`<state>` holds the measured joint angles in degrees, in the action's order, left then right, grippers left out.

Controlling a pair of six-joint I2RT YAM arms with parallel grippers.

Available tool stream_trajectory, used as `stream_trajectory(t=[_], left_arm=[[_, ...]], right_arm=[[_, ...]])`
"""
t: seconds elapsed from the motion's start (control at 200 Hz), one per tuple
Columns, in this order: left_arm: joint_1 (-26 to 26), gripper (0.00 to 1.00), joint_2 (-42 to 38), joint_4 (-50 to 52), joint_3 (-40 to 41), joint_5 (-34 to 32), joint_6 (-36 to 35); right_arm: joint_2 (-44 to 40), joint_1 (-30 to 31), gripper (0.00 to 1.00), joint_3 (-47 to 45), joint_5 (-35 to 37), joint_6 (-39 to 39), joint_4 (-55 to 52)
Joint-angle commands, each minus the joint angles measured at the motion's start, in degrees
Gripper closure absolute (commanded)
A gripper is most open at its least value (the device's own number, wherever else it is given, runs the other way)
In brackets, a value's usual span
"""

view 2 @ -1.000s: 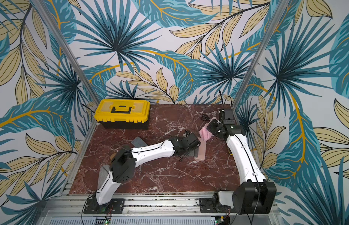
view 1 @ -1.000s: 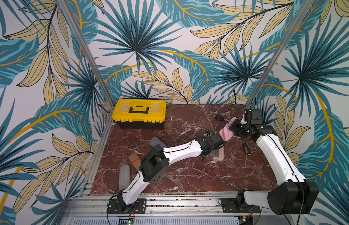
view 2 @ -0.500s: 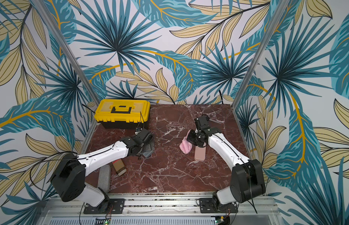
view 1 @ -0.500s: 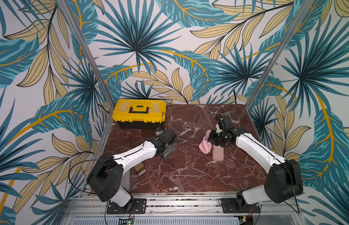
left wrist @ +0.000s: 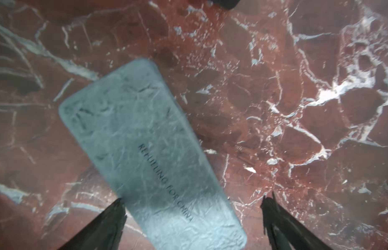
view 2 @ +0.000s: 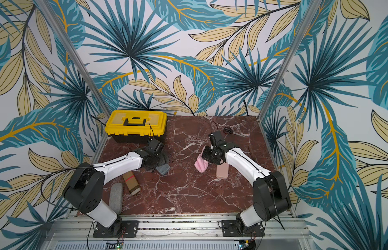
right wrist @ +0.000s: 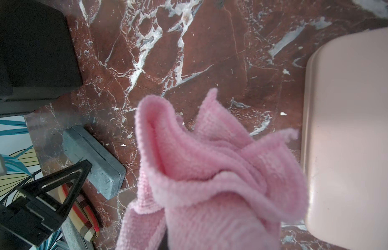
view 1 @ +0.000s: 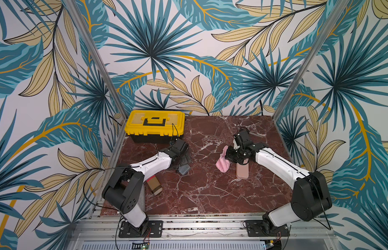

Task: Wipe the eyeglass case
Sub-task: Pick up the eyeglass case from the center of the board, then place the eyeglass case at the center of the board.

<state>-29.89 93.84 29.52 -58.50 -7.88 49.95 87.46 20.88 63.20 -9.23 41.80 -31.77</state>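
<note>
Right claw (view 1: 229,154) pinching the pink cloth (view 1: 222,166) left of the pink eyeglass case (view 1: 242,172), tips hidden by folds; left claw (left wrist: 193,201) spread over the grey case (left wrist: 145,140); near table (view 1: 199,191) open.

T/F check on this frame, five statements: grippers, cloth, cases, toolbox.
1. The right gripper holds the pink cloth. True.
2. The left gripper is shut on the grey case. False: its jaws stand open and the case lies on the table.
3. The yellow toolbox is open. False: its lid is closed.
4. The pink case lies on the table. True.
5. The pink cloth covers the grey case. False: it hangs from the right gripper, beside the pink case.
</note>
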Motion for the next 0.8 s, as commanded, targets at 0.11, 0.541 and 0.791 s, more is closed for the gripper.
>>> stream_trajectory(t=[0.11, 0.541, 0.791], left_arm=[[-0.5, 0.00, -1.0, 3.3, -1.2, -1.6, 1.9], [-0.5, 0.12, 5.6, -4.2, -1.5, 1.0, -3.5], [-5.8, 0.24, 6.6, -0.9, -4.4, 9.2, -22.1]], right_arm=[[2.3, 0.3, 1.00, -0.8, 0.1, 0.8, 2.1], [3.0, 0.5, 1.00, -4.0, 2.7, -0.8, 1.8], [0.8, 0.4, 1.00, -7.0, 5.8, -6.8, -2.2]])
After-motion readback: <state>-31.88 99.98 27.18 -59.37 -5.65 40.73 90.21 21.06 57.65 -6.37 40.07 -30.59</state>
